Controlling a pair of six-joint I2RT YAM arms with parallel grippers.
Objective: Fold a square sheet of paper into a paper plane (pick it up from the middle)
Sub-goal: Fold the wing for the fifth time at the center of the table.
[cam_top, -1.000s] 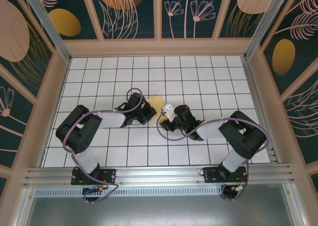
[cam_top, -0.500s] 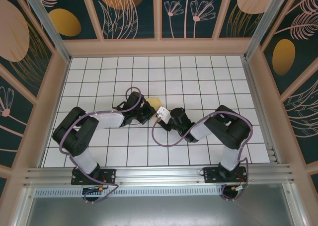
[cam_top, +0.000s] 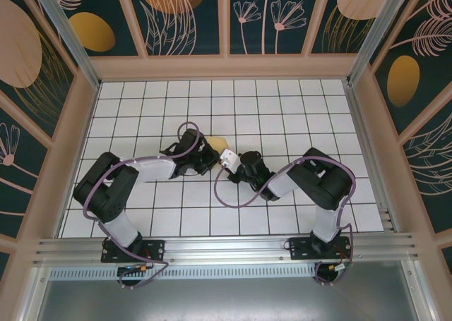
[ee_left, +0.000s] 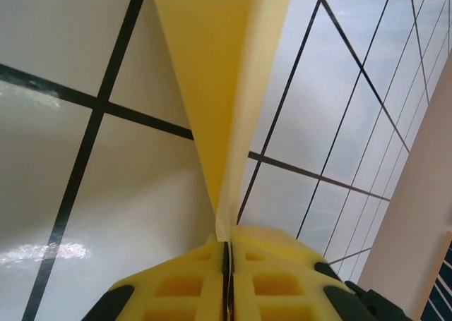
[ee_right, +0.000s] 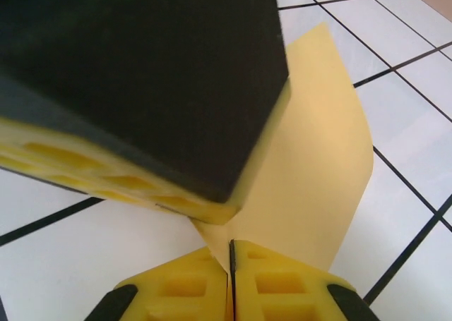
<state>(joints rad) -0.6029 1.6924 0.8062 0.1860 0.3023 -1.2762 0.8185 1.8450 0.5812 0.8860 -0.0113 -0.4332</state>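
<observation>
The yellow sheet of paper [ee_left: 212, 67], creased into a narrow fold, lies mid-worktop [ee_left: 63, 194] where the two arms meet. It looks thin, light and floppy, easy to crumple or let slip, so a firm hold right on the crease should suit it best. The left gripper [ee_left: 227, 247] has its jaws pressed together, pinching the fold's end, and the right gripper [ee_right: 231, 254] pinches a corner likewise. The right wrist view adds the left finger [ee_right: 141, 74] looming over the sheet, while the top view places it as a small yellow patch between the wrists
</observation>
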